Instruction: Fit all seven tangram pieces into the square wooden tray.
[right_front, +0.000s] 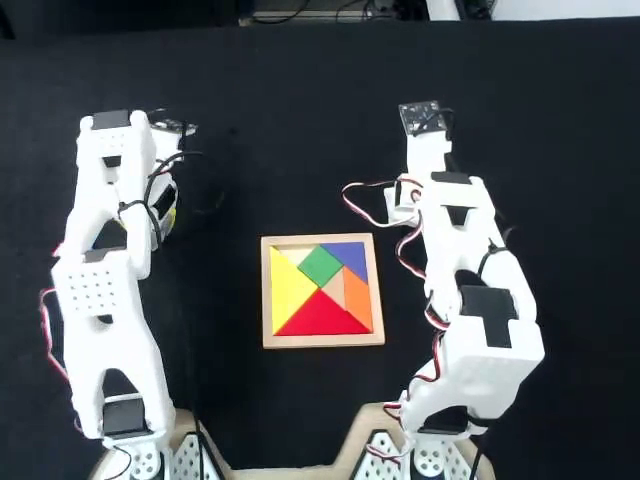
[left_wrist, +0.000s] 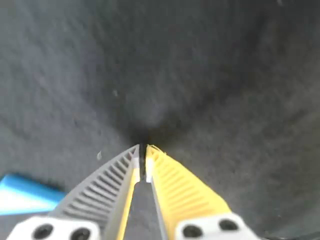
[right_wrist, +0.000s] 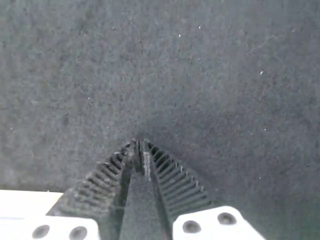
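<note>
Ribbed fingers (left_wrist: 175, 190) of the left end effector (left_wrist: 142, 148) sit closest in its wrist view, one grey and one yellow. They are pressed together with the tips meeting and nothing between them. They point at the black cloth of the table (left_wrist: 210, 75). Beside the grey finger shows a blue part (left_wrist: 25, 192) (what it belongs to I cannot tell). The right end effector (right_wrist: 139, 143) is in the same state: its two dark ribbed fingers (right_wrist: 175, 185) are closed tip to tip and hold nothing, over the same black cloth.

From above, the left arm (right_front: 105, 290) stands folded at one side of the table and the right arm (right_front: 465, 290) at the other. Neither touches the square wooden tray (right_front: 322, 341), which lies flat between them near the middle of the table.

Five tangram pieces (right_front: 322, 308) lie inside the tray's rim:
- a large yellow triangle (right_front: 286, 290) along the side toward the left arm
- a large red triangle (right_front: 322, 320) along the side nearest the arm bases
- a green square (right_front: 320, 265) set on its corner, just beyond the centre
- a blue piece (right_front: 350, 254) in the far corner toward the right arm
- an orange piece (right_front: 359, 295) along that arm's side

The pieces lie edge to edge but leave two triangular gaps, one between the green and the orange and one in the far corner by the left arm.
</note>
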